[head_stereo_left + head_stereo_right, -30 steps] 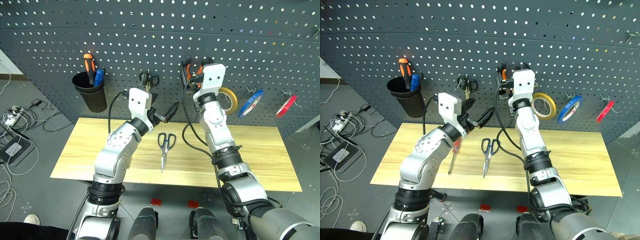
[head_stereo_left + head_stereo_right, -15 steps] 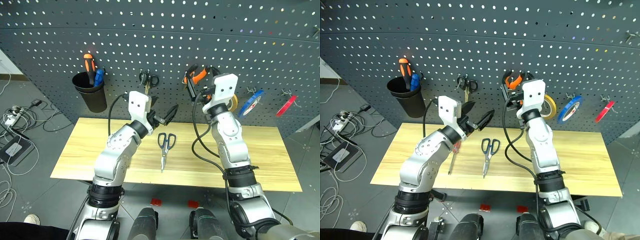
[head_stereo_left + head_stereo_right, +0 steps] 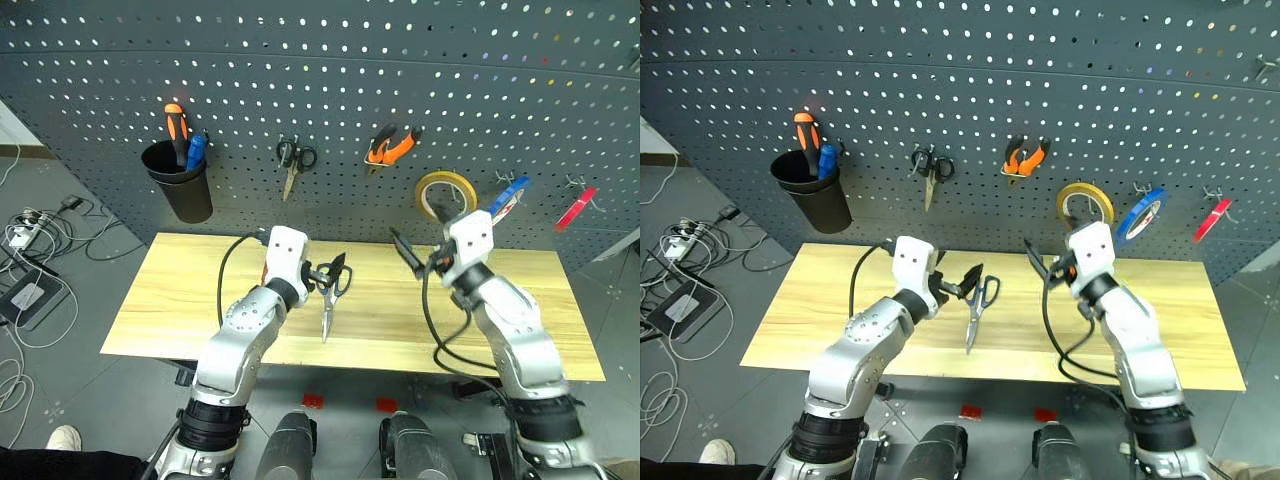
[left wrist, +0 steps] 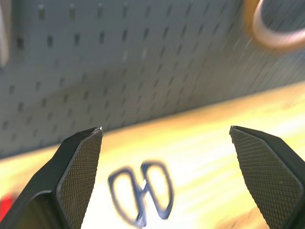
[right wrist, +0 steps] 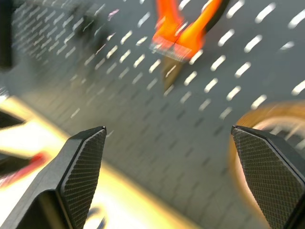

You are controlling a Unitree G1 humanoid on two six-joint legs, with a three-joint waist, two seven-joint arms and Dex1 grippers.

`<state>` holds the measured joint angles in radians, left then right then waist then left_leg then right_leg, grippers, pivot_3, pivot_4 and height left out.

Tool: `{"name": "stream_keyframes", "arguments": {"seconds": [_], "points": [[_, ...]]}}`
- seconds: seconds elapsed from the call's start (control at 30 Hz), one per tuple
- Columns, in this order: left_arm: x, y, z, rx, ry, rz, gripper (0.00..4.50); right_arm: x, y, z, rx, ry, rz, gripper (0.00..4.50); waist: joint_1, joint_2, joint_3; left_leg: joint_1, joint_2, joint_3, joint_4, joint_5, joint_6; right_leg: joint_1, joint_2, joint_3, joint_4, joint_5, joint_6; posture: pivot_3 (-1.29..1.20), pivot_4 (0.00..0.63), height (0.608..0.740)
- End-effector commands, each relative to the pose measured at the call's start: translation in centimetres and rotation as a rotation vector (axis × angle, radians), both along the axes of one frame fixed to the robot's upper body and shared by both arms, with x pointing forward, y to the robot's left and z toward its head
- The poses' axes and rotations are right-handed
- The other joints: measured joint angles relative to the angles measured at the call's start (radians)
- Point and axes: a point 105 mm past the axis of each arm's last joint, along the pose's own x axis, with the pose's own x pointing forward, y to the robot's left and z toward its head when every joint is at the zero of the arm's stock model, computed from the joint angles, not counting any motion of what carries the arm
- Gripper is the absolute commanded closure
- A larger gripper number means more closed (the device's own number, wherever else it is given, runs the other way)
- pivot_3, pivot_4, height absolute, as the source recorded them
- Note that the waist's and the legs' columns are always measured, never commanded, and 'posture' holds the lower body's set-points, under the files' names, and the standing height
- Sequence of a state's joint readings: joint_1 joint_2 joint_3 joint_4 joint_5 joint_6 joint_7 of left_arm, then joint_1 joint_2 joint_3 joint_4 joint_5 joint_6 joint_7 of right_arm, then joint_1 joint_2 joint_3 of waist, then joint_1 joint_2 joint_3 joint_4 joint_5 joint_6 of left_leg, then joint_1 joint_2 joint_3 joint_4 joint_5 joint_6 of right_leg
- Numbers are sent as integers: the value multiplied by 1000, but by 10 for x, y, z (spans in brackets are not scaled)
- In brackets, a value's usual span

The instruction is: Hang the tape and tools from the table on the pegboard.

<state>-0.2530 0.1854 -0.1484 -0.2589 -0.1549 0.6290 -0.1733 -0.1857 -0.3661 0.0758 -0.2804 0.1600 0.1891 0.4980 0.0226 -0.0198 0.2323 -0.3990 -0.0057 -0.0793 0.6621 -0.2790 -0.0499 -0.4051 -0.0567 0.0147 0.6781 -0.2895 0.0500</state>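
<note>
The large scissors (image 3: 326, 300) lie on the wooden table (image 3: 180, 300), dark loops toward the pegboard (image 3: 330, 70). My left gripper (image 3: 328, 274) hovers open just over those loops (image 4: 143, 191), holding nothing. The orange-and-black pliers (image 3: 388, 148) hang on the pegboard, and so does the thin red tape (image 3: 575, 210) at far right. My right gripper (image 3: 420, 258) is open and empty above the table's right half, below the pliers (image 5: 186, 28). In the eye views my left arm hides the red-handle screwdriver.
Yellow tape (image 3: 445, 193) and blue tape (image 3: 505, 197) hang right of the pliers. Small dark scissors (image 3: 293, 160) hang left of them. A black cup (image 3: 178, 182) with two screwdrivers is mounted at far left. Cables lie on the floor (image 3: 30, 240) to the left.
My right gripper has drawn back and down from the pliers, which stay hanging on the pegboard. My left gripper has sunk toward the scissors' loops.
</note>
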Motion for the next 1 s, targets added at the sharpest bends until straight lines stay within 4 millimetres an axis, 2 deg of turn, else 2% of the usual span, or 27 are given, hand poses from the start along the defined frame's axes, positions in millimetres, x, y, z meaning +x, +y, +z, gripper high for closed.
{"name": "stream_keyframes", "arguments": {"seconds": [0.03, 0.2, 0.37, 0.47, 0.67, 0.87, 0.97, 1.0], "points": [[2, 4, -17, 86, 55, 70, 0, -22, 16, 5, -50, -57, 175, 21, -3, 0, 12, 0, 0, 0, 0, 0, 0, 0, 0, 0, 0, 0, 0, 106, 313, 740], [4, 6, -42, 166, 160, 113, 0, -37, 27, -5, -102, -53, 312, 21, -6, -4, 38, 0, 0, -1, 1, 0, 0, 0, 0, 0, 1, 0, 0, 88, 344, 740], [2, -1, -62, 191, 249, 128, 0, -40, 38, -13, -105, -22, 377, 21, -7, -7, 68, 0, 0, -1, 2, 0, 0, 0, 0, 0, 1, 0, 0, 66, 379, 740], [1, -6, -66, 206, 263, 122, 0, -43, 43, -16, -118, -14, 415, 21, -8, -7, 88, -1, 0, -1, 2, 0, 0, 0, 0, -1, 2, 0, 0, 54, 399, 740], [2, -11, -70, 254, 270, 119, 0, -45, 40, -31, -163, 42, 438, 21, -11, -9, 118, -1, 1, -1, 3, 0, 0, 0, -1, 0, 2, 0, 0, 44, 430, 740], [1, -13, -71, 313, 268, 116, 0, -40, 40, -31, -147, 56, 421, 21, -18, -9, 139, -1, 1, -1, 3, 0, -1, -1, -1, -1, 3, 0, 0, 52, 440, 740], [-1, -14, -72, 327, 260, 111, 514, -39, 41, -32, -153, 52, 415, 0, -19, -10, 141, -1, 1, -1, 3, 0, -1, -1, -1, -1, 2, 0, 0, 54, 437, 740], [-2, -14, -72, 328, 260, 110, 813, -39, 41, -32, -154, 50, 413, 0, -19, -10, 142, -1, 1, -1, 3, 0, -1, -1, -1, 0, 2, 0, 0, 54, 437, 740]]}}
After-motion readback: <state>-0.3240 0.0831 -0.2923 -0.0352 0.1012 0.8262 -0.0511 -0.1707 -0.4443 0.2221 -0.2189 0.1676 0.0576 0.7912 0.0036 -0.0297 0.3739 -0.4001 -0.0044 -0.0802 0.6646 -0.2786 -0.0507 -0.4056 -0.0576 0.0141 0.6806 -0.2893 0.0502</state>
